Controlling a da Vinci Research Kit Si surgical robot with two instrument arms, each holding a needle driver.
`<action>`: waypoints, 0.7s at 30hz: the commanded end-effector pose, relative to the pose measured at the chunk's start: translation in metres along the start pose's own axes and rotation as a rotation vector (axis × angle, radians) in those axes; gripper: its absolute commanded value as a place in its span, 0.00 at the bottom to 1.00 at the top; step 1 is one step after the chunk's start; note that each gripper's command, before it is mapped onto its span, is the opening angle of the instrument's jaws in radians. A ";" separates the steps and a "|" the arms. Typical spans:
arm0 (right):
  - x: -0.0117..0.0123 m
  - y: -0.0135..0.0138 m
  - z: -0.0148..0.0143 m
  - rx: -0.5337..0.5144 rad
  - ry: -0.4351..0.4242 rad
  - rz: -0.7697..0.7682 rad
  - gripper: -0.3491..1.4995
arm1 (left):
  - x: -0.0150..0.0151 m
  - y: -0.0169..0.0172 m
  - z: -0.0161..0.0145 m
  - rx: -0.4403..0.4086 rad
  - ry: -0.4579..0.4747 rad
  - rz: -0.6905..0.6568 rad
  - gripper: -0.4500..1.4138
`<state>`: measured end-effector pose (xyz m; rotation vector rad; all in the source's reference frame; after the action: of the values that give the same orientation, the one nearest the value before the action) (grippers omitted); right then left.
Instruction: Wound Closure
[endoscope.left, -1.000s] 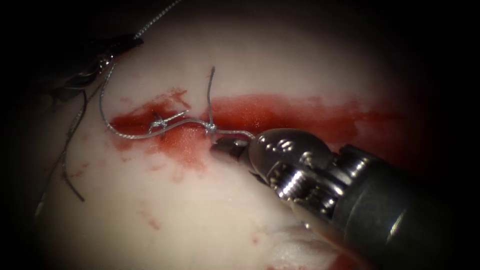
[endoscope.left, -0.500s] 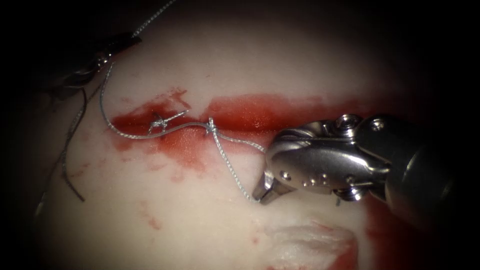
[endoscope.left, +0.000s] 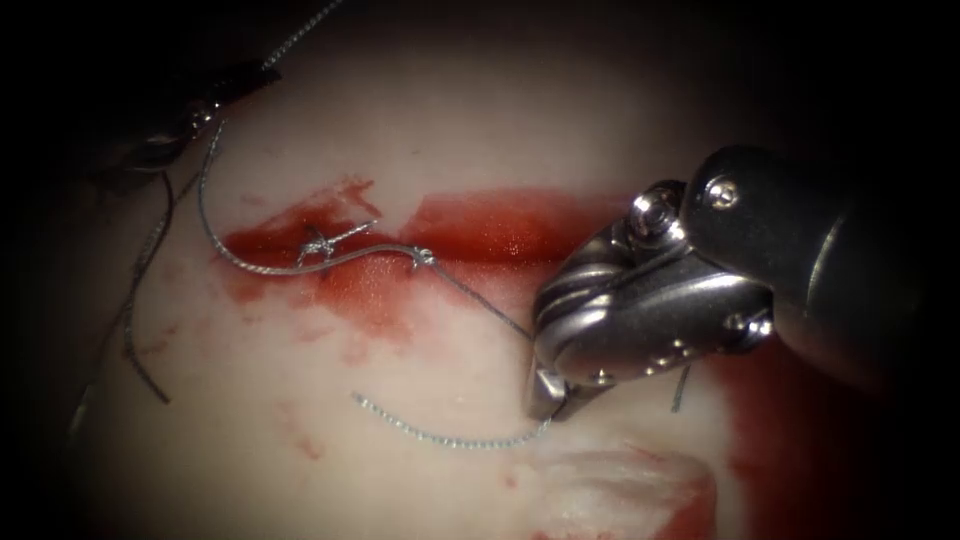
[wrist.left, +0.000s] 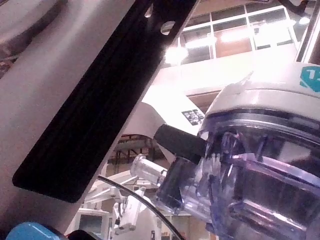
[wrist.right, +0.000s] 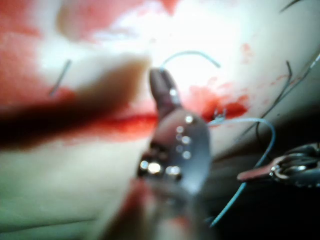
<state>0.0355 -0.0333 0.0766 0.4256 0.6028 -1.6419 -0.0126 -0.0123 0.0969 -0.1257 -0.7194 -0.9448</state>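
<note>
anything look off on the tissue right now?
Red fluid is smeared along the cut and below it. A loose piece of thread trails from the right end effector, shut on it. The left end effector holds the long strand.

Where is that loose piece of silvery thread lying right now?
In the endoscope view, the loose thread lies on the pale tissue below the cut, one end gripped by the right tool.
</note>
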 end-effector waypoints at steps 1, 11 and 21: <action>-0.0010 0.0007 -0.0006 -0.006 -0.008 -0.006 0.24 | -0.0013 0.0002 0.0004 -0.001 -0.007 0.000 0.00; -0.0032 0.0003 -0.0094 -0.609 0.217 1.510 0.37 | -0.0052 0.0016 -0.0025 0.208 -0.133 -0.217 0.00; -0.0035 -0.0034 -0.0087 -0.986 0.305 1.696 0.71 | -0.0078 0.0022 -0.0043 0.315 -0.254 -0.228 0.00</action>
<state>0.0317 -0.0258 0.0722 0.2548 0.8090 0.3968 -0.0111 -0.0085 0.0897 0.1205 -1.1254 -1.0310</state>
